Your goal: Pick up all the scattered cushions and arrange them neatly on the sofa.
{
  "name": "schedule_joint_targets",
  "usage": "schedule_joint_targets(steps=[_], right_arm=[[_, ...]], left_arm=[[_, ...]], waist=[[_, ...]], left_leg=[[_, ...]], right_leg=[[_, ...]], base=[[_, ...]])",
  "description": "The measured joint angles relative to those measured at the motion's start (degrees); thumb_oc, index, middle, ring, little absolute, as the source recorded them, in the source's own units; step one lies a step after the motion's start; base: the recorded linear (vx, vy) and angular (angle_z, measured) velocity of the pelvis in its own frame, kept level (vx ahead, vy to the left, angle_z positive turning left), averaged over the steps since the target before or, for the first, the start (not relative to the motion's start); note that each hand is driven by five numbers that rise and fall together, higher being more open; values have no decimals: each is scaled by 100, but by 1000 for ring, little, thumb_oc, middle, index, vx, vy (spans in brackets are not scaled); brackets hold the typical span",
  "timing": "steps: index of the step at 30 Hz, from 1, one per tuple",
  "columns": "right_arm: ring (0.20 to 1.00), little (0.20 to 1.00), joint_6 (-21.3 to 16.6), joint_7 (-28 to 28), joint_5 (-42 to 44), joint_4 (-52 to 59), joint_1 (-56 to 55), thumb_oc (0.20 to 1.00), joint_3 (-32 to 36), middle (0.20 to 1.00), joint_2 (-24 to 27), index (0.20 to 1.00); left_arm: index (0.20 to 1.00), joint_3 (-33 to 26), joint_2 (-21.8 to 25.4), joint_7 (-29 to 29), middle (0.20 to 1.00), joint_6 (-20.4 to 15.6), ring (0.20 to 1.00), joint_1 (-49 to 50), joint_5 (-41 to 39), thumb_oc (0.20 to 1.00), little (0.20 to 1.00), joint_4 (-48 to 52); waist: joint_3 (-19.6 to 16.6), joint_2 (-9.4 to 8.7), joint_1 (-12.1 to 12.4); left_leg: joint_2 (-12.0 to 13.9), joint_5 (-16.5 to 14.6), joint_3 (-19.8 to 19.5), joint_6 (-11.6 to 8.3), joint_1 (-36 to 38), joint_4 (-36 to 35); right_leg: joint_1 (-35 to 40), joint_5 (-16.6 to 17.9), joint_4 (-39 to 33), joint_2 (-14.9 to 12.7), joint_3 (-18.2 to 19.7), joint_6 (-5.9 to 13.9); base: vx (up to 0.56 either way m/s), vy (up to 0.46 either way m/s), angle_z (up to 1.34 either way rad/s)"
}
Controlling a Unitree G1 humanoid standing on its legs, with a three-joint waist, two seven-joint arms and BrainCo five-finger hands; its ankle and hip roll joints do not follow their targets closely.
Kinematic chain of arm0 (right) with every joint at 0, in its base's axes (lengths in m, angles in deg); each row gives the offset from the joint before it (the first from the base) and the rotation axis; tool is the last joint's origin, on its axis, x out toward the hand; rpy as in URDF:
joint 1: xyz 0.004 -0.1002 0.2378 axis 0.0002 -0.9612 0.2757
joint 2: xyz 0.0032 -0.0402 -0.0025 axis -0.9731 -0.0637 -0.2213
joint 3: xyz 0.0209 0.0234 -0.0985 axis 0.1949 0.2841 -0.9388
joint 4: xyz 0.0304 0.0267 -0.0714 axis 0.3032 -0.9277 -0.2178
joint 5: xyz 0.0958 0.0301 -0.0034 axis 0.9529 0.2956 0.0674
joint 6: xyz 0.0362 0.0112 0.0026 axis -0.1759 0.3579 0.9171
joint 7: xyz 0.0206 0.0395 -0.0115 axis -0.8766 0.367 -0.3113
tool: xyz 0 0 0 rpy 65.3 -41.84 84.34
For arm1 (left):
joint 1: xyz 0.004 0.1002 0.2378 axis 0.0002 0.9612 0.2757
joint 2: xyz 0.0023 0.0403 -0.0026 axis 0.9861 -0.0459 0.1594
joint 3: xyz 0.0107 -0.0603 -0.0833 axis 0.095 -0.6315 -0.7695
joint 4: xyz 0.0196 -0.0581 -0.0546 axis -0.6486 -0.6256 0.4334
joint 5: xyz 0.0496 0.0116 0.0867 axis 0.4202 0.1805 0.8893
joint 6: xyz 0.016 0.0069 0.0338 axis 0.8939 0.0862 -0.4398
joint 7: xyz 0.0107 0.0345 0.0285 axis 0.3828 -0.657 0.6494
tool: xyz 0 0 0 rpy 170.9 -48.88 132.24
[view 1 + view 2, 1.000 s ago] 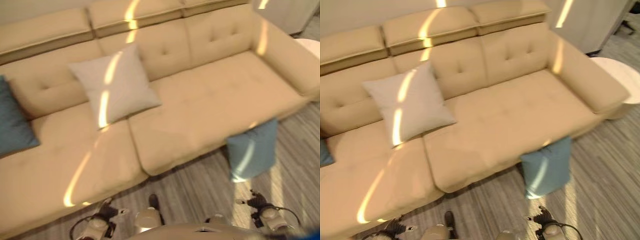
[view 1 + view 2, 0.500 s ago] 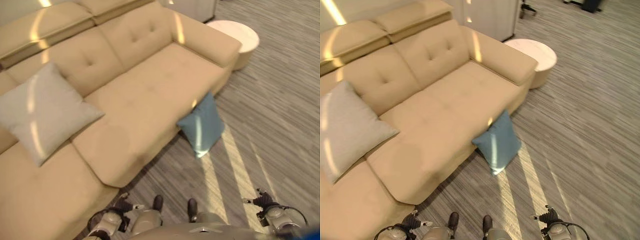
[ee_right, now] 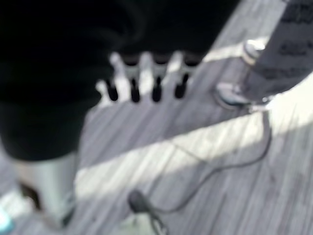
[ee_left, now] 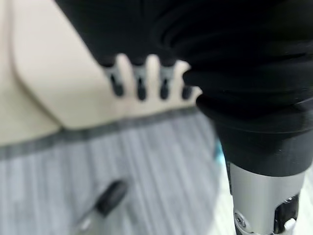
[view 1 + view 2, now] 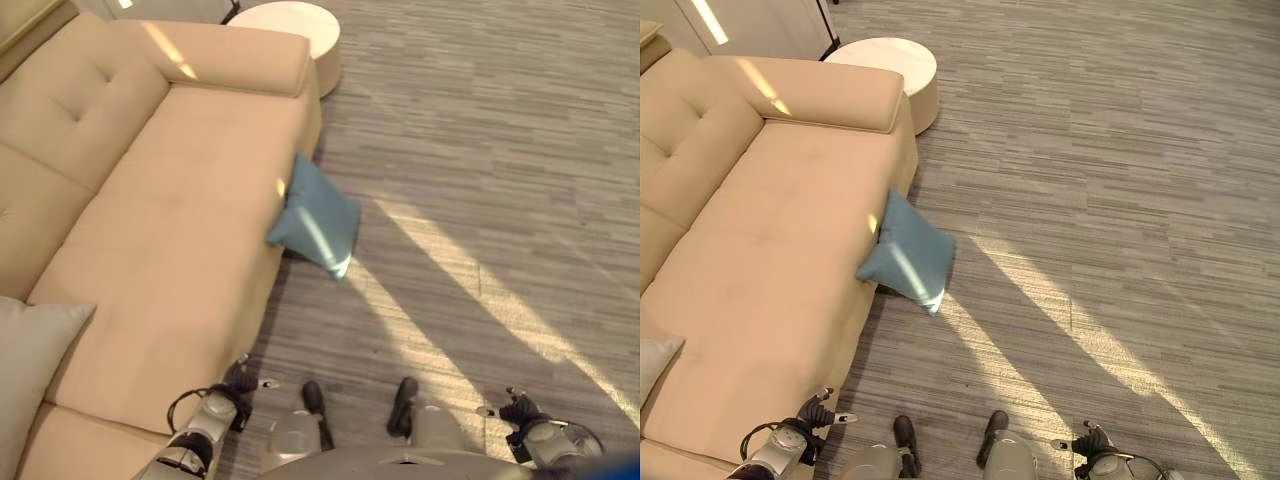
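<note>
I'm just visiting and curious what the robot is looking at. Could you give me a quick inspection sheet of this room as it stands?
Surface: beige sofa, seat mostly bare; striped grey floor.
Job's things: blue cushion on the floor, leaning against the sofa front; pale cushion on the seat.
Clutter: nothing seen.
Hands: left hand and right hand hang low, fingers straight, holding nothing.
Cables: black cable on the floor by the robot's foot.
Surroundings: round white side table beyond the armrest.

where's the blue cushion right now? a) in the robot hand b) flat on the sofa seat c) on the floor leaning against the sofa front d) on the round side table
c: the blue cushion stands on the striped floor, propped against the front edge of the sofa.
</note>
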Motion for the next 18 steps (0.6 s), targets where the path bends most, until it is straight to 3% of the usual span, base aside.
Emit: schedule_joint_targets(steps=[4, 9, 10, 13, 15, 16, 18], right_arm=[[1000, 1000, -11, 9, 12, -8, -91, 1000, 1, 1000, 2, 1000], [1000, 1000, -73, 54, 137, -2, -36, 1000, 2, 1000, -9, 1000], [1000, 1000, -84, 89, 146, -5, -50, 1000, -4, 1000, 6, 1000], [1000, 1000, -105, 122, 218, -20, -29, 1000, -5, 1000, 20, 1000], [1000, 1000, -105, 134, 233, -41, 22, 1000, 0, 1000, -38, 1000], [1000, 1000, -98, 132, 232, -85, 6, 1000, -24, 1000, -69, 1000], [1000, 1000, -100, 125, 228, -117, 29, 1000, -24, 1000, -73, 1000]], left_arm=[[1000, 37, -144, 5, 1000, -1, 1000, 28, -2, 1000, 1000, -34], [1000, 79, -141, 5, 1000, 2, 1000, -153, -6, 1000, 1000, -100], [1000, 111, -151, 4, 1000, -1, 1000, -190, -12, 1000, 1000, -90], [1000, 131, -224, 5, 1000, 5, 1000, -171, -20, 1000, 1000, -125], [1000, 132, -242, 6, 1000, 23, 1000, -117, -33, 1000, 1000, -192], [1000, 126, -259, 3, 1000, 32, 1000, -177, -49, 1000, 1000, -199], [1000, 105, -266, 6, 1000, -1, 1000, -142, -70, 1000, 1000, -139]], waist=[[-68, 8, -63], [-96, -98, -89], [-82, -172, -86], [-92, -121, -43], [-70, -84, -29], [-48, -98, 59], [-6, -107, 267]], left_leg=[[286, 2, -152, -160, -116, 317], [352, 419, -877, -363, -551, 1351], [325, 354, -1012, -425, -735, 1487], [51, 282, -1095, -484, -934, 960], [-91, 381, -1041, -527, -1232, 709], [-186, 486, -1034, -575, -1325, 172], [-162, 574, -1043, -454, -1341, -32]], right_leg=[[-46, -193, 168, 297, 52, -232], [152, -392, 125, 323, 140, -421], [261, -294, -46, 328, 116, -438], [542, -234, -558, 441, 63, -462], [753, -148, -919, 621, -15, -634], [871, -121, -1192, 744, 14, -590], [982, 4, -1309, 855, 28, -462]], base=[[56, -225, -10], [84, -110, 3], [181, -26, 4], [175, -8, 10], [379, 37, 17], [287, 76, 4], [358, 119, -42]])
